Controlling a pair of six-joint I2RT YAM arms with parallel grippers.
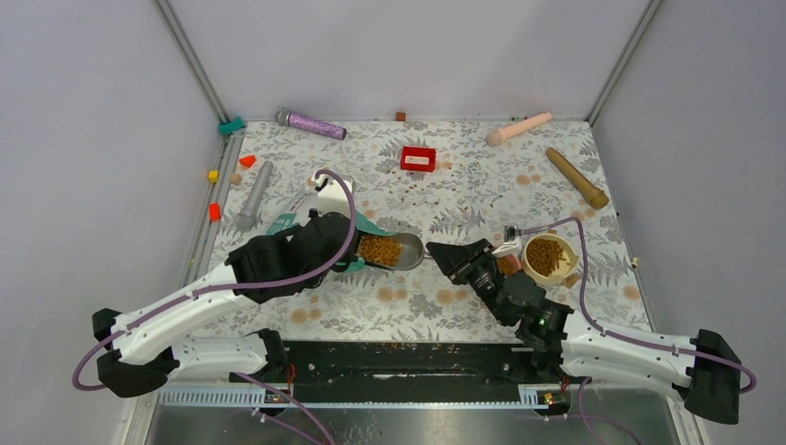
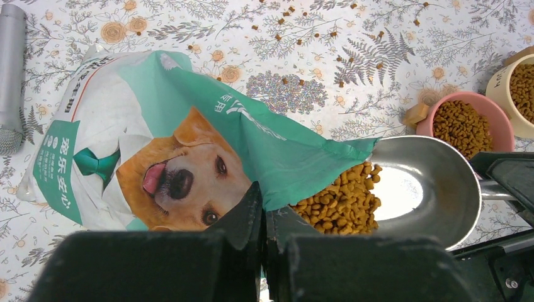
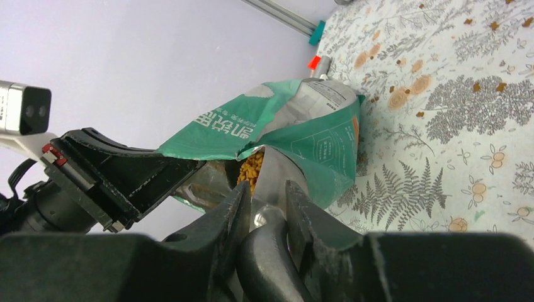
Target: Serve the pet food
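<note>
In the middle of the overhead view, the teal-and-white bag (image 2: 157,126) with the dog's face lies on the floral surface (image 1: 463,185), its mouth opening toward the right of the frame. The left tool (image 2: 263,204) has its fingers pressed together, pinching the lower edge of the bag's mouth. The grey scoop (image 2: 428,182) sits with its bowl at that mouth. The pet food (image 2: 343,201) is heaped in the scoop's left half, right against the foil. The right tool (image 3: 267,198) clamps the scoop's handle between its two fingers. At the right edge of the left wrist view, a pink bowl (image 2: 466,123) and a yellow bowl (image 2: 519,88) stand side by side, both holding kibble. They seem to touch, though the frame cuts them off. Loose pellets (image 2: 289,12) lie scattered on the surface at the top of that view.
</note>
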